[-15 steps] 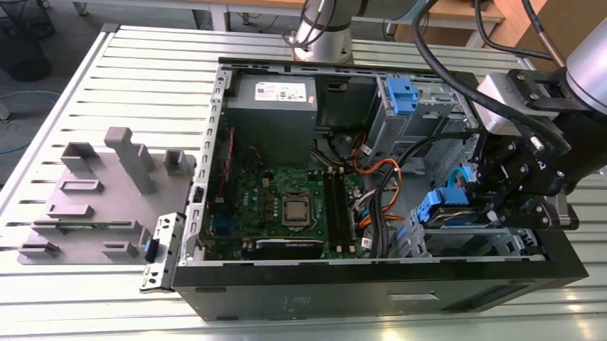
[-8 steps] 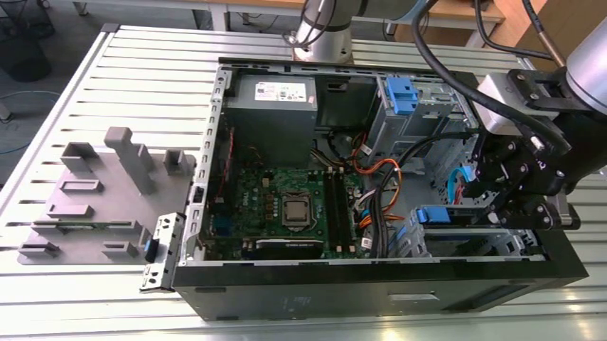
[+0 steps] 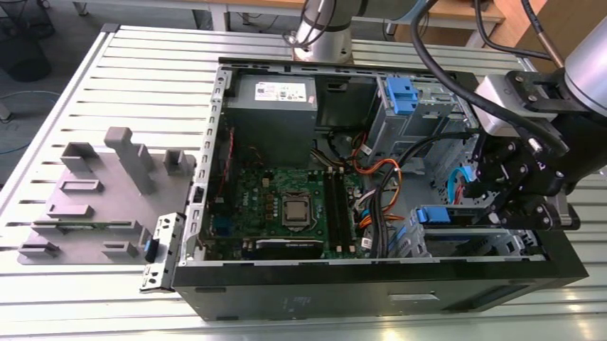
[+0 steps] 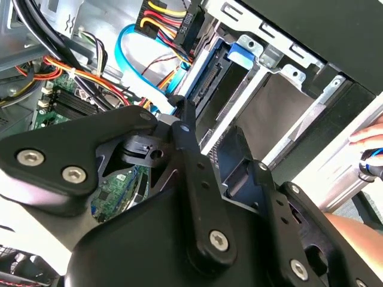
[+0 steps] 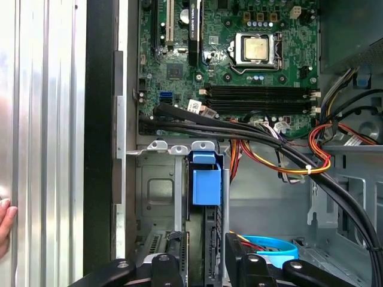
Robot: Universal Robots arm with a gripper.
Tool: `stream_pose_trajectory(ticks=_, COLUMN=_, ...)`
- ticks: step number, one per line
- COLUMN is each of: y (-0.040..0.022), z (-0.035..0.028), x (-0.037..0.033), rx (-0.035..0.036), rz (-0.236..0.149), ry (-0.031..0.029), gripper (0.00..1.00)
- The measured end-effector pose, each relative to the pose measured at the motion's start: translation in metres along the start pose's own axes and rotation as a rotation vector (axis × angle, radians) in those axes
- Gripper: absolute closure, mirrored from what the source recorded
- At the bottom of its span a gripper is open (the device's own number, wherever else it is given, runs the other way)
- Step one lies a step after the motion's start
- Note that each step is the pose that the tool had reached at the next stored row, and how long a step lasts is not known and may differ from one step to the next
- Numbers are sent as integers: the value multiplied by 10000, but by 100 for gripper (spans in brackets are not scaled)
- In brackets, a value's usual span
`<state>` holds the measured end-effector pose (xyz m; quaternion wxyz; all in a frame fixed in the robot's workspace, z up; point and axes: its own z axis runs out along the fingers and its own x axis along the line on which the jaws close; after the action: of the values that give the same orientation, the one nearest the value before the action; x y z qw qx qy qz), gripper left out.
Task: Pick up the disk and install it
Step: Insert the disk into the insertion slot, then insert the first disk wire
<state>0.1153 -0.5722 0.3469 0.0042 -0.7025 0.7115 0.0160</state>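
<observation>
Exterior view — hand (image 3: 513,213) tilted down into drive cage (image 5: 157,197) at disk (image 5: 206,188) — grip unclear.

Black gripper (image 4: 212,130) linkages with silver screws (image 4: 218,240), a silver-grey arm (image 3: 323,32) and thick black cables (image 3: 444,77)

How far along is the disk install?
Done: the disk stands edge-on in the drive cage of the open case. In hand: the gripper is at the disk, down inside the case. Left: full seating can't be confirmed from these views, and the gripper is not yet out of the case.
</observation>
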Motion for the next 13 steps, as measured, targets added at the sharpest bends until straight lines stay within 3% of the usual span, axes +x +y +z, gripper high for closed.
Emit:
stream_pose_trajectory(ticks=2, y=0, z=0, x=0, rx=29, rz=-1, ry=1, gripper=58)
stream_pose_trajectory(ticks=13, y=1, z=-20, x=-1, rx=31, rz=0, ry=2, gripper=58)
